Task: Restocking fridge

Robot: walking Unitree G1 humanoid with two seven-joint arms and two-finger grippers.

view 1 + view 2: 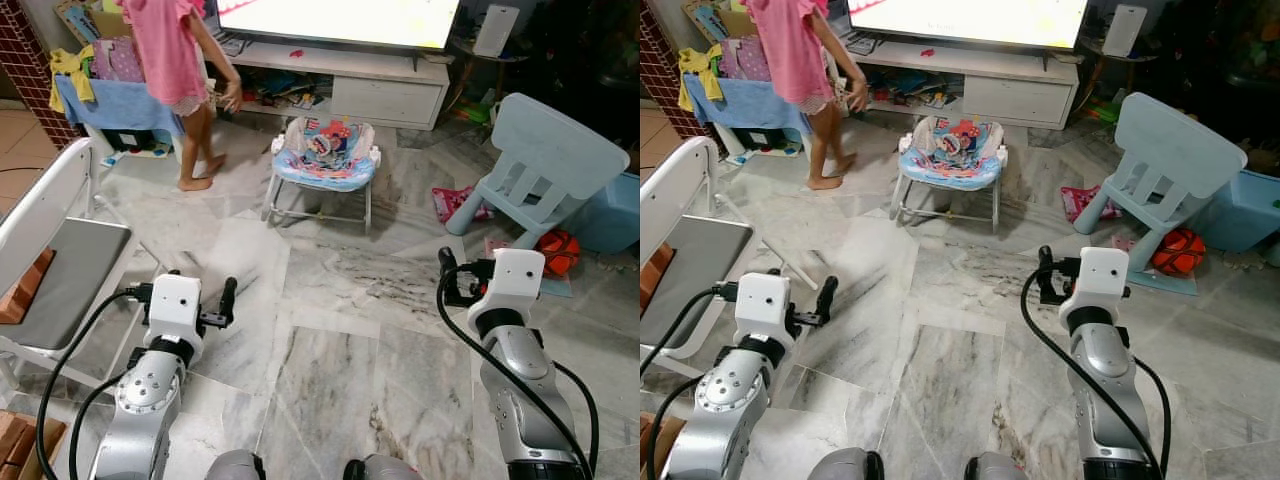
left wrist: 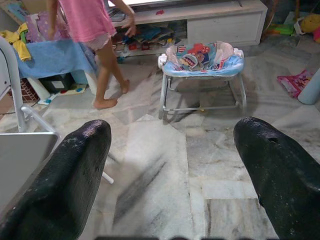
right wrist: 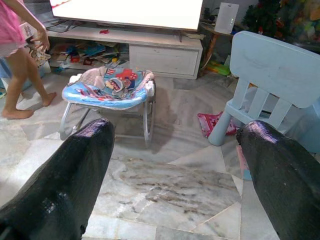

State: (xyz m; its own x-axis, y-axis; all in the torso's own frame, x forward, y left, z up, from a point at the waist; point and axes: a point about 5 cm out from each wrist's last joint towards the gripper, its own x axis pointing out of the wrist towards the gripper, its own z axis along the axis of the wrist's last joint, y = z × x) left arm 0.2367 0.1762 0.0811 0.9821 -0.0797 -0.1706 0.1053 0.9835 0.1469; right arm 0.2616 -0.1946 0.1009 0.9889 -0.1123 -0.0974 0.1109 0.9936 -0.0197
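Both arms are raised in front of you over the marble floor (image 1: pixel 340 370). Left gripper (image 2: pixel 170 170): fingers spread wide, nothing between them. Right gripper (image 3: pixel 175 170): likewise wide and empty.

Landmark: baby bouncer (image 1: pixel 325 152), standing ahead of both grippers. Behind it, the TV cabinet (image 1: pixel 385 95). Left of it, a person in a pink top (image 1: pixel 170 50) is barefoot on the floor, one hand near the cabinet shelf. Right of it, a pale blue child's chair (image 1: pixel 545 160), with an orange ball (image 1: pixel 558 250) by its legs. Nearer you and well left of the bouncer, a grey folding chair (image 1: pixel 60 260).

Task thing: no fridge and no stock item can be made out here, so I cannot give you its place, heading or long axis. Judgement: you are standing still, and restocking has not begun.

Risks, as judged:
- The person may step into your path; cause: close, standing mid-step.
- Clipping the bouncer frame or the folding chair's leg while turning.
- Floor clutter near the blue chair underfoot.
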